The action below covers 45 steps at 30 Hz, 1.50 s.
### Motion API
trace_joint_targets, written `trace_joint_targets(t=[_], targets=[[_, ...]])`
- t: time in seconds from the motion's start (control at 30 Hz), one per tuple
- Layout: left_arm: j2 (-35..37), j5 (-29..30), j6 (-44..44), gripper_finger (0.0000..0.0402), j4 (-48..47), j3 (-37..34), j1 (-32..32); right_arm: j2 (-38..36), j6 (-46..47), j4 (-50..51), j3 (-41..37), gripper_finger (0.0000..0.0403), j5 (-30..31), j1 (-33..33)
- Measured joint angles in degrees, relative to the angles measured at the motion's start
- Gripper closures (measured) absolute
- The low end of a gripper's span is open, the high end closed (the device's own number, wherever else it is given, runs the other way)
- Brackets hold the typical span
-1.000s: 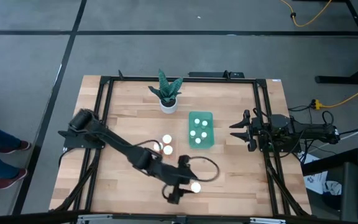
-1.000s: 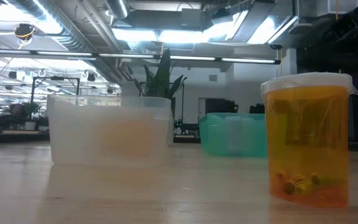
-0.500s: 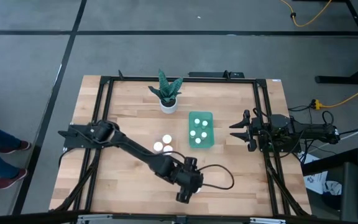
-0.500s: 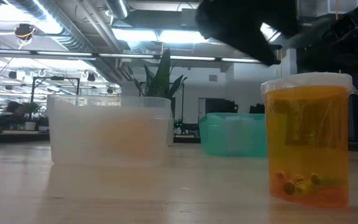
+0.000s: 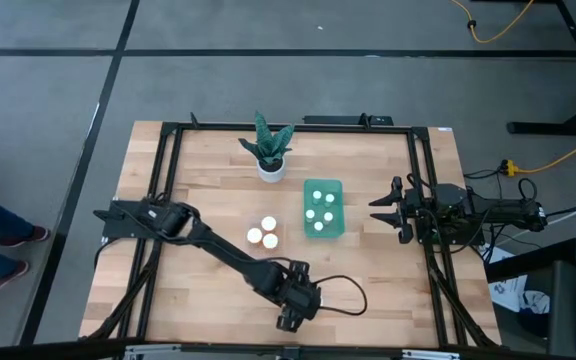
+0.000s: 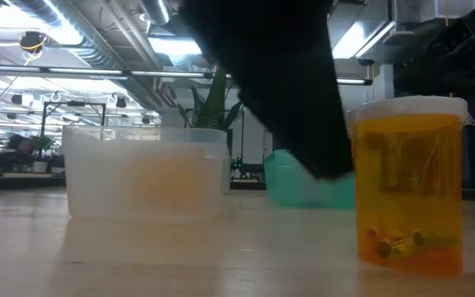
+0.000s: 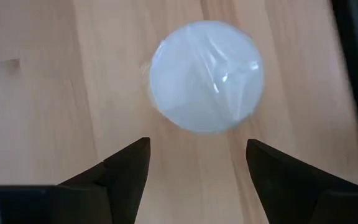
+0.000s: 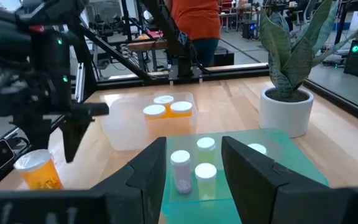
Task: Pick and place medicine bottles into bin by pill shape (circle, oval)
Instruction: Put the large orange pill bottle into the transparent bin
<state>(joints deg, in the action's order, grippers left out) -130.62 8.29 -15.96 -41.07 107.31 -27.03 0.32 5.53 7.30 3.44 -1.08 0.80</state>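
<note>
Left gripper [image 7: 194, 163] hangs over a lone orange medicine bottle [image 6: 410, 186] near the front edge of the tabletop [image 5: 398, 290], a little right of centre; jaws apart, one to either side of its white cap [image 7: 205, 76], which lies just ahead of the tips, not yet between them. Bottle upright, small yellow pills in the bottom, shape too small to tell. Step in hand, by my reading: the approach for a pick, no grasp yet. Next move calls for bringing the jaws on over the cap, lowering around the bottle, then closing. Clear bin [image 8: 143, 121] sits mid-tabletop with three orange bottles in it; green bin [image 5: 323, 209] just to its right holds about four white-capped ones. Right gripper [image 5: 388, 210] waits at the right edge, level with the green bin, jaws apart. Potted plant [image 5: 270, 147] toward the back edge
</note>
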Motion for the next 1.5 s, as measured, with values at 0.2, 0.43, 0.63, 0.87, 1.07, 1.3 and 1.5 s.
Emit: trace_joint_targets(t=[0.2, 0.43, 0.63, 0.87, 1.07, 1.3, 1.5], targets=[[-0.69, 0.04, 2.18, 0.0145, 5.37, 0.0, 0.64, 0.0, 0.0, -0.01, 0.0, 0.0247, 0.0, 0.02], [-0.69, -0.1, 4.6, 0.0145, 8.7, 0.0, 0.64, 0.0, 0.01, -0.01, 0.0, 0.0247, 0.0, 0.01], [-1.59, -0.68, 7.32, 0.0145, 11.93, 0.0, 0.66, 0.0, 0.01, 0.03, 0.0, 0.0247, 0.0, 0.02], [-2.22, -1.59, 7.48, 0.0145, 12.61, -0.07, 0.91, 0.0, 0.0, 0.03, -0.02, 0.0247, 0.02, 0.01], [-2.24, -1.48, 7.77, 0.0145, 12.62, -0.07, 0.92, 0.0, -0.01, 0.03, -0.02, 0.0247, 0.0, 0.0], [-2.24, -0.98, 10.53, 0.016, 13.45, -0.07, 1.06, 0.0, 0.01, 0.03, -0.02, 0.0247, 0.0, 0.02], [-2.23, -1.96, 10.55, 0.021, 13.29, -0.07, 1.19, 0.0, 0.0, 0.03, -0.02, 0.0247, 0.01, 0.01]])
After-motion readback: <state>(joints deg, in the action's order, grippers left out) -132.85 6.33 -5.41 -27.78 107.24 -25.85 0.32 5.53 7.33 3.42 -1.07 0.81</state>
